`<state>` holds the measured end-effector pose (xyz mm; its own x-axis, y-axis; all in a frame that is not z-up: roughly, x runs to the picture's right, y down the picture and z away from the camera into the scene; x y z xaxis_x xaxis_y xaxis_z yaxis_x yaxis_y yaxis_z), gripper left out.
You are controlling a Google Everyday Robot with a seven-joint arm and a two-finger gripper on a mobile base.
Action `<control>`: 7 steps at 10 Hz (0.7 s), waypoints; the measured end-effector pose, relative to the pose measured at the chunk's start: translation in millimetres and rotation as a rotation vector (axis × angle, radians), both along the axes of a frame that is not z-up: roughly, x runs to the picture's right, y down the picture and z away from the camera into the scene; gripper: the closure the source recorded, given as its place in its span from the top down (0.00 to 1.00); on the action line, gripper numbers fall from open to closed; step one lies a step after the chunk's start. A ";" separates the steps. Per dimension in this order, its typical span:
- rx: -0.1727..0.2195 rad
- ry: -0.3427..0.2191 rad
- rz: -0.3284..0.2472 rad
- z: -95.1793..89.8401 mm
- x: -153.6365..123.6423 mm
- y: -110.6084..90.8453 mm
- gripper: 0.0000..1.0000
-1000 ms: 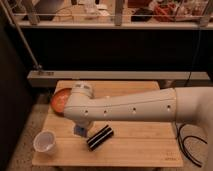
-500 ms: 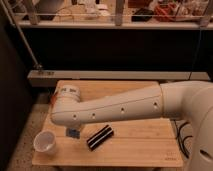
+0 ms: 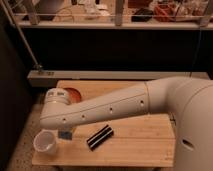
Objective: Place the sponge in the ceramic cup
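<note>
The white ceramic cup (image 3: pixel 45 141) stands upright near the front left corner of the wooden table (image 3: pixel 140 145). Just right of it, a small blue-grey piece of the sponge (image 3: pixel 65 135) shows under the white arm's left end. My gripper (image 3: pixel 63 131) is down there beneath the wrist (image 3: pixel 55 107), mostly hidden by the forearm, right at the sponge. The sponge hangs in the gripper.
A black striped flat block (image 3: pixel 100 137) lies at the table's front middle. An orange-red bowl (image 3: pixel 73 93) sits at the back left, partly behind the wrist. The white forearm (image 3: pixel 125 107) crosses the table from the right. A dark wall and ledge run behind.
The arm has swung left across the table, so its wrist now sits closer to the cup. The blue-grey piece under it has shifted left as well. Cup and striped block stayed put.
</note>
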<state>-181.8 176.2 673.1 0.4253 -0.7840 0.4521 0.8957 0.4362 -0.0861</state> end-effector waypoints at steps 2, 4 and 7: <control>0.004 -0.013 -0.008 1.6 -14.3 3.6 0.03; 0.005 -0.032 -0.033 0.8 -39.2 11.3 0.03; 0.005 -0.052 -0.060 1.8 -57.4 19.2 0.03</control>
<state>-239.2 195.4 674.9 0.3537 -0.8096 0.4685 0.9234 0.3821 -0.0368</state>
